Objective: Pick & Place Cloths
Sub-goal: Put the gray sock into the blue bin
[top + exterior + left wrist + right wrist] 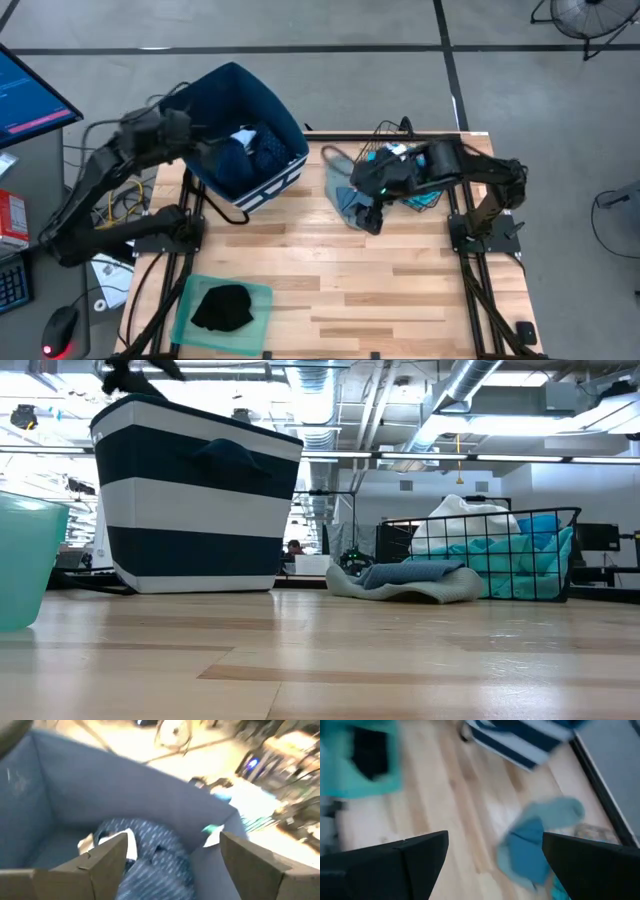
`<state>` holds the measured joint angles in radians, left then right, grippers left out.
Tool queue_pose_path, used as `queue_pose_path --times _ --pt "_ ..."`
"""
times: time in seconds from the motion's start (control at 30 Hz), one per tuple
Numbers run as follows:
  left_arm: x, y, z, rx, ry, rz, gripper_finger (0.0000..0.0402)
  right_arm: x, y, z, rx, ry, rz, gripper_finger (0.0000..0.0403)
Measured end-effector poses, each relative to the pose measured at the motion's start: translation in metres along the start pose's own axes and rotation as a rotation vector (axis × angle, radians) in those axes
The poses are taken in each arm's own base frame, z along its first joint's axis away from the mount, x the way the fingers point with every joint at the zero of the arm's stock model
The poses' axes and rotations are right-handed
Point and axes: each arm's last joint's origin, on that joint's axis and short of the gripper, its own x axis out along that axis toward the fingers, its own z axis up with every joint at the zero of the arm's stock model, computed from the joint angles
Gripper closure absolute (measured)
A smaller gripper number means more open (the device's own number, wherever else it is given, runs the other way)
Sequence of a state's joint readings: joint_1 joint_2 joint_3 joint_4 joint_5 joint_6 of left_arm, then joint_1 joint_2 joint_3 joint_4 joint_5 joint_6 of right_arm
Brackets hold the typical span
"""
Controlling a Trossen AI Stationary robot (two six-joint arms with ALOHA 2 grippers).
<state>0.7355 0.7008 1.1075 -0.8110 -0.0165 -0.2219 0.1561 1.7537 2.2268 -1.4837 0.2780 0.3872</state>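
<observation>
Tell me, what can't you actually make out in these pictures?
- Bin contents: high view, partly under the left gripper; blurred in its wrist view.
- Wire basket contents: high view, covered by the right arm.
- Cloths on the table: the right wrist view is blurred.

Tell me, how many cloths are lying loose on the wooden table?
2: a blue cloth on a pale grey-green one, beside the wire basket. Other cloths sit in containers, possibly hiding more.
</observation>
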Motion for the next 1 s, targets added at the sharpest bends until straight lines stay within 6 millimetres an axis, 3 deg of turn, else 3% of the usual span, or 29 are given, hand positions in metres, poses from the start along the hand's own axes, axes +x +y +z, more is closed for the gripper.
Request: queue_pose_path --times 0.1,0.17,0.27,0.37,0.47,0.63,0.83,1.0 --pt "-0.014 -0.001 0.001 0.004 -0.053 0.003 0.0097 0.018 0.004 -0.009 0.022 0.076 -0.063 0.0088" --pt "-0.015 0.002 0.002 0.010 -0.077 0.101 0.0097 0.030 0.008 -0.015 0.026 0.115 -0.080 0.0088" --pt "-0.004 0.006 0.005 0.031 -0.083 0.277 0.0096 0.048 0.014 -0.023 0.027 0.164 -0.082 0.0088" --pt "0.012 0.006 0.007 -0.003 -0.054 0.297 0.0096 0.063 0.021 -0.031 0.036 0.192 -0.087 0.0088" --pt "0.017 -0.003 0.015 -0.058 -0.085 0.047 0.0096 0.080 0.027 -0.042 0.011 0.226 -0.108 0.0088" --pt "-0.004 -0.025 0.030 -0.122 -0.204 -0.453 0.0106 0.128 0.032 -0.062 -0.034 0.252 -0.087 0.0089" --pt "-0.039 -0.038 0.036 -0.101 -0.342 -0.714 0.0126 0.189 0.008 -0.092 -0.102 0.291 -0.082 0.0096" --pt "-0.061 -0.042 0.034 -0.084 -0.388 -0.863 0.0132 0.217 -0.014 -0.107 -0.141 0.294 -0.094 0.0097"
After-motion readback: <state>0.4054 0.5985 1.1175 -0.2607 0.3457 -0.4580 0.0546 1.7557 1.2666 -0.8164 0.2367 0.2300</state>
